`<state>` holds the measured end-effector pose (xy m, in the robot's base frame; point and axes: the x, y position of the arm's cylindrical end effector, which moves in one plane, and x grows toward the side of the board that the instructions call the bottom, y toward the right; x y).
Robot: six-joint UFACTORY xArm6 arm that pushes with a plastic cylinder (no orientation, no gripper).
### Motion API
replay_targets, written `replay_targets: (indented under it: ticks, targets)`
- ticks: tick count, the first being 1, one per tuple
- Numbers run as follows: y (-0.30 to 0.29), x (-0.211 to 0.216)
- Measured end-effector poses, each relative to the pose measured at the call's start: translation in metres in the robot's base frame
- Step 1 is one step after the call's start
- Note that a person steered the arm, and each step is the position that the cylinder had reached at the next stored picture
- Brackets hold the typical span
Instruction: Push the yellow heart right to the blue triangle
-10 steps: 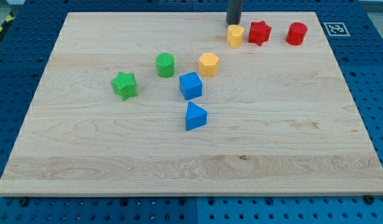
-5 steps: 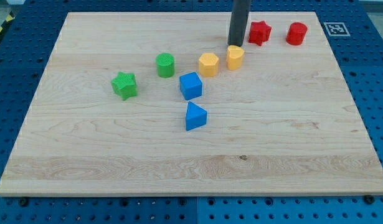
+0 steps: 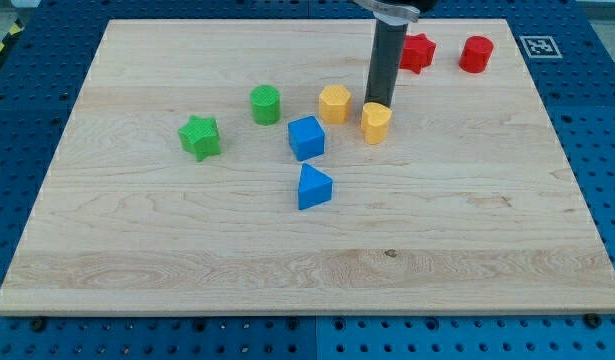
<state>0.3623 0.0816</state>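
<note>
You have no gripper; my tip [image 3: 378, 104] touches the yellow heart's [image 3: 376, 123] top edge. Mid-push: next drive it down-left toward the blue triangle's [image 3: 313, 188] right.

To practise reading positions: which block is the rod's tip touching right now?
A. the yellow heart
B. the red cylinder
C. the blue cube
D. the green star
A: my tip sits right at the top edge of the yellow heart, well clear of the other blocks.

My tip [image 3: 378, 104] is ending a straight, round rod of dark grey. A paler metal collar is showing where the rod is meeting the view's top.
</note>
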Motion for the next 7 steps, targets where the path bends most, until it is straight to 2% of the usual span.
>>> replay_targets:
  ticks: [2, 7]
  targets:
    - [-0.006, -0.002]
    - [-0.006, 0.108]
